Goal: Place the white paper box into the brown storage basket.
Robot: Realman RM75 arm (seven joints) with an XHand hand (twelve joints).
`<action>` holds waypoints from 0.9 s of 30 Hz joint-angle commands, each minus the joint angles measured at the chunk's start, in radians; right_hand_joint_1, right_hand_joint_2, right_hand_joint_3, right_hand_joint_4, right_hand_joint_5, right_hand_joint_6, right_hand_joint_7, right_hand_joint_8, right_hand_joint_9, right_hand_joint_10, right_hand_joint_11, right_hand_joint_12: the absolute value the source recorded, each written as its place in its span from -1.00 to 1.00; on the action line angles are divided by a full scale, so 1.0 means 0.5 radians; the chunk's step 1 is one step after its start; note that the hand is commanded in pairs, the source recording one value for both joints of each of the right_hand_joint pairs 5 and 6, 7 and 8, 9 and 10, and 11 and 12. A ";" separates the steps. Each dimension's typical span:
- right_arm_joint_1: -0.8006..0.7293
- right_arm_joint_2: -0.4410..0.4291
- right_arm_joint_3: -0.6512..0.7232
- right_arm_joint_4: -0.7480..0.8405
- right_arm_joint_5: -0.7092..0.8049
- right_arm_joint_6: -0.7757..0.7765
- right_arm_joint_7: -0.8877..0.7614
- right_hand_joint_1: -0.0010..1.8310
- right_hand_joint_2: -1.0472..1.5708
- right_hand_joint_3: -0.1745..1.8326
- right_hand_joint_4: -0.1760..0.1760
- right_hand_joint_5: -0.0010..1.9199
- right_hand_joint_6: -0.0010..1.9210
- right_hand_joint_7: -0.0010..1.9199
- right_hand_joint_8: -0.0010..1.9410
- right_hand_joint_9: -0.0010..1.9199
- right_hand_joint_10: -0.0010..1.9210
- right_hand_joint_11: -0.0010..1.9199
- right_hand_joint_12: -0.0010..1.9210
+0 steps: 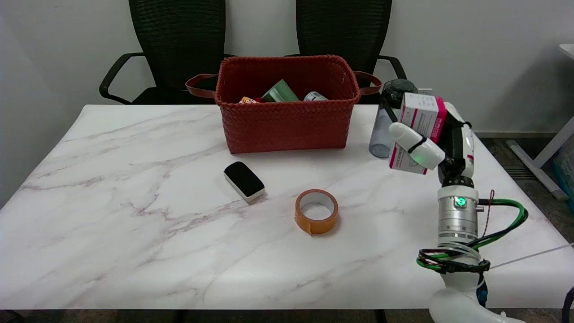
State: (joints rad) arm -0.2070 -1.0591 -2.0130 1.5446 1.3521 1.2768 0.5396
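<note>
White marble-veined tabletop [134,202], plain wall and two black mesh office chairs [179,45] behind. Right hand [437,143] at right of frame, raised off the surface, fingers [415,144] clamped around white paper box with pink edging [421,123]; box tilted, held clear of the tabletop. Brown woven storage basket with loop handles [287,121] at upper centre, well to the left of the box, already holding a green carton [280,92] and other small items. Smoky translucent bottle with dark cap [385,121] just beside the box, between hand and basket. Black eraser block with white base [244,180] and orange tape roll [316,211] lower, mid-frame, apart from the path.

Risks, judged from layout:
- Leftward sweep at present height likely to clip the bottle; tall, narrow, probably tips easily.
- Near right rim and handle of basket apt to catch box's lower corner if not lifted higher first.
- Box tilted in grasp; light cardboard could slip or crush.
- Contents inside may leave box resting crooked.
</note>
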 commanded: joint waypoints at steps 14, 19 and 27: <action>0.748 0.019 0.105 -0.252 -0.088 -0.733 -0.099 0.12 0.49 -1.00 0.00 -0.23 -0.23 0.60 0.58 0.51 0.51 0.61 0.61; 0.983 0.011 -0.025 -0.447 -0.055 -0.790 -0.099 0.12 0.49 -1.00 0.00 -0.23 -0.23 0.60 0.58 0.51 0.51 0.61 0.61; 1.219 -0.142 -0.078 -0.735 -0.058 -0.874 -0.099 0.12 0.48 -1.00 0.00 -0.24 -0.25 0.58 0.56 0.47 0.47 0.58 0.58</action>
State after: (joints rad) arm 0.1210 -1.0505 -1.9723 1.4317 1.3043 0.9578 0.4931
